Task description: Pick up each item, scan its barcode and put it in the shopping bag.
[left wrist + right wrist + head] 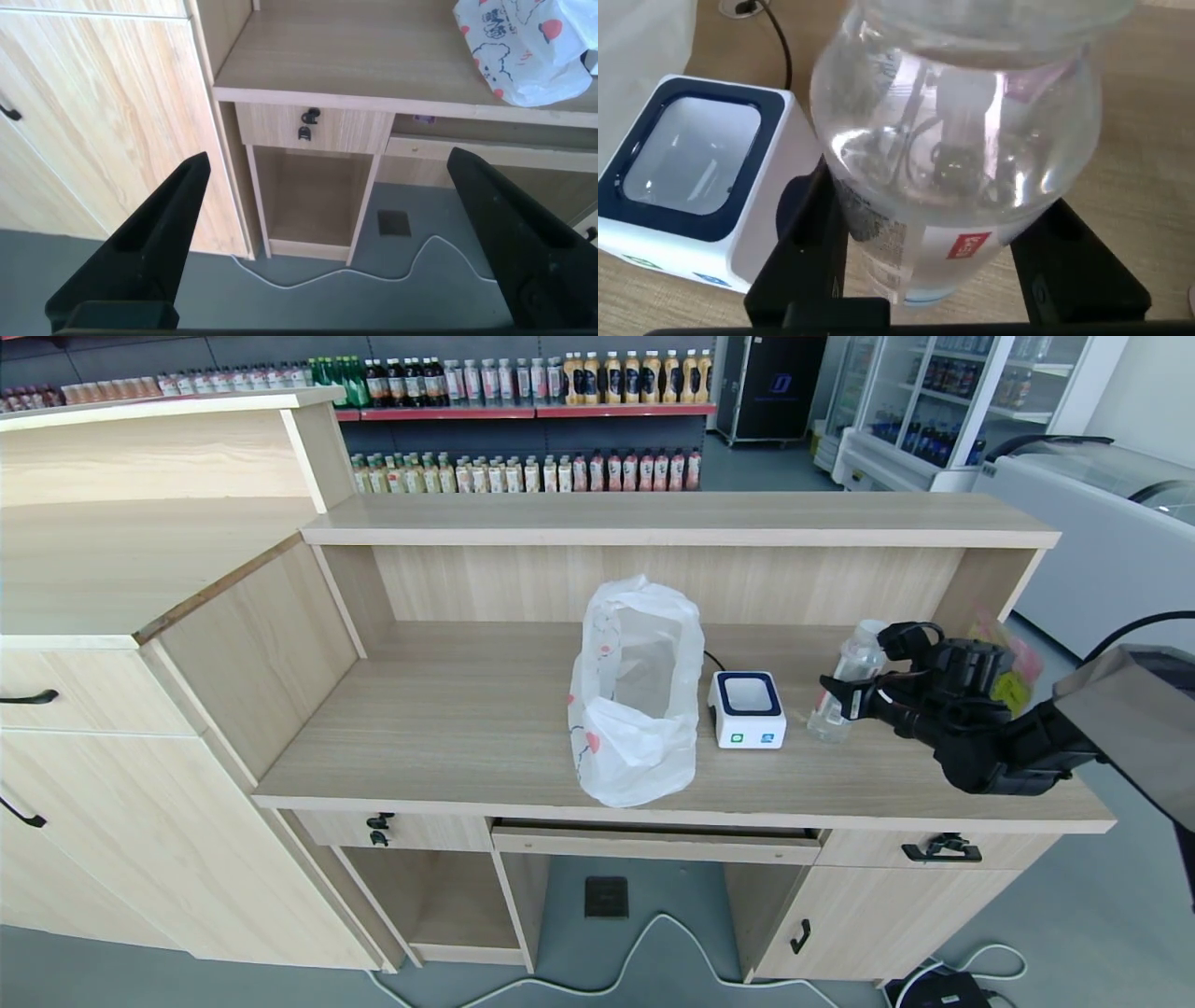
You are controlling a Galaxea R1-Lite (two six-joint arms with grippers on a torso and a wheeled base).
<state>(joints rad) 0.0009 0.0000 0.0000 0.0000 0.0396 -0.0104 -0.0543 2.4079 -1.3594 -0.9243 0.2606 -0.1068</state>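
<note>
We see shopping bag (637, 695) upright mid-counter (448, 737), mouth open, white inside. Scanner (746, 708) just beside it, window facing up. Clear bottle (845, 683) near scanner's other side, right gripper (864, 695) clamped on its lower half. Right wrist view adds red label (969, 247) on bottle, black cable (780, 47) behind scanner. Left wrist view gives us left gripper (329, 163), fingers wide apart, above floor (308, 299) before counter's drawer (313, 128).

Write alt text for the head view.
The right gripper holds a clear bottle on a wooden counter, just right of a white barcode scanner. An open white shopping bag stands left of the scanner.
</note>
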